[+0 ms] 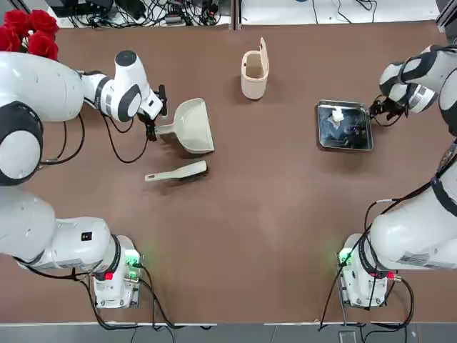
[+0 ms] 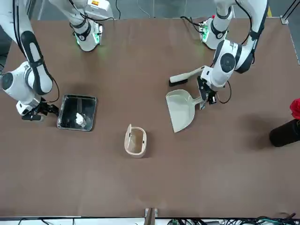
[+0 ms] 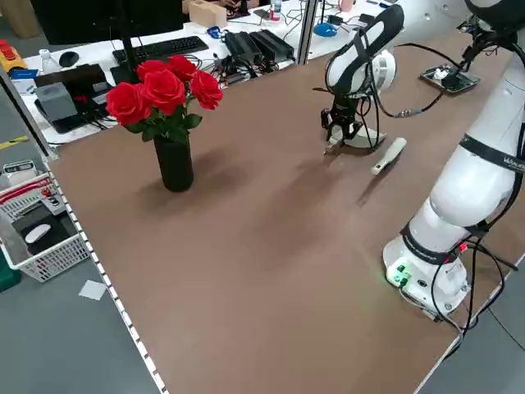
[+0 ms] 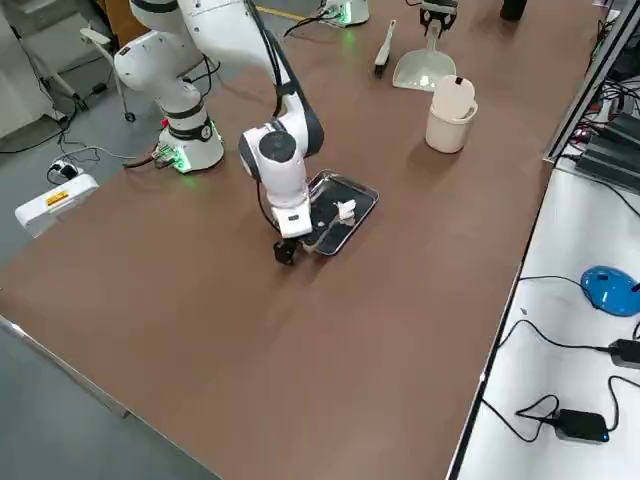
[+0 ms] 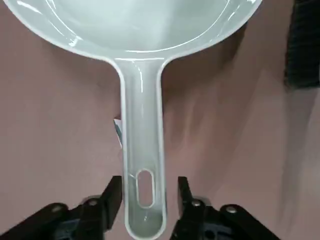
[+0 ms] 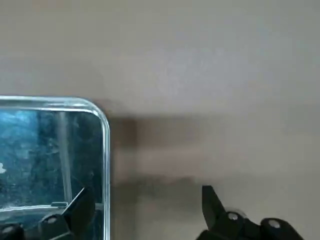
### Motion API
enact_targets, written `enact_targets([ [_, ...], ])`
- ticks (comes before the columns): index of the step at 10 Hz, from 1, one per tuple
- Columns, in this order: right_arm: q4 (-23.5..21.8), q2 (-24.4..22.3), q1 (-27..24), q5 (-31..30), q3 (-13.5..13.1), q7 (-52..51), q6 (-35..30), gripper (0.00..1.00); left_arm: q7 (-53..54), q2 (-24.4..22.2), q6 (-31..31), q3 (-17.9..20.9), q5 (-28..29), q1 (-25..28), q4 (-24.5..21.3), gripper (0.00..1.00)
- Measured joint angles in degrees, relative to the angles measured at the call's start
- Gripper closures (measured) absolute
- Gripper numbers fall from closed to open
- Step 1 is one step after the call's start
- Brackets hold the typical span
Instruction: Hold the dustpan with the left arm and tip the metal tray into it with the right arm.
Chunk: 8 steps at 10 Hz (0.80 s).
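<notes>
Top view, from left to right: the left gripper (image 1: 151, 123) is at the end of the dustpan (image 1: 193, 126) handle. In the left wrist view its fingers (image 5: 111, 196) sit on both sides of the handle, very close, but I cannot tell if they squeeze it yet. The pan lies flat on the table (image 1: 271, 214), with the brush (image 1: 177, 172) just beside it. The bin (image 1: 255, 70) stands farther on. The tray (image 1: 345, 126) lies well apart, with a small white scrap (image 1: 338, 114) inside. The right gripper (image 1: 376, 108) is at its far corner, jaws apart, holding nothing. To do this well, I think the left should squeeze the handle firmly and straight, so the pan does not twist. The right should slip one finger over the rim before it closes.
</notes>
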Motion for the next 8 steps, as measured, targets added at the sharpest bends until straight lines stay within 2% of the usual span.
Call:
enact_targets([
  [1, -0.6, 0.2, 0.5, 1.0, 0.1, -0.1, 0.4, 0.06, 0.0, 0.0, 0.1, 0.0, 0.0, 0.0, 0.0, 0.67],
  [2, -1.1, 0.3, 0.9, 1.6, 0.2, -0.1, 0.6, 0.09, -0.1, 0.0, 0.1, 0.0, 0.0, 0.0, 0.0, 0.67],
  [3, -1.4, 0.3, 1.3, 1.8, 0.3, -0.1, 0.6, 0.16, -0.1, 0.0, 0.2, 0.0, 0.1, 0.0, 0.0, 0.67],
  [5, -1.6, 0.7, 1.9, 3.5, 0.4, -0.1, 0.8, 0.32, -0.1, 0.0, 0.6, 0.0, 0.2, 0.0, 0.0, 0.67],
  [6, -1.7, 1.1, 2.2, 4.0, 0.5, -0.1, 1.1, 0.47, 0.0, 0.0, 0.9, 0.0, 0.3, 0.0, 0.0, 0.67],
  [7, -1.7, 1.4, 2.5, 4.1, 0.5, -0.1, 1.3, 0.56, 0.0, 0.2, 1.1, 0.0, 0.4, 0.1, 0.0, 0.67],
  [8, -1.6, 1.3, 2.5, 4.1, 0.4, -0.1, 1.5, 0.61, 0.2, 0.2, 1.3, 0.0, 0.5, 0.3, 0.0, 0.67],
])
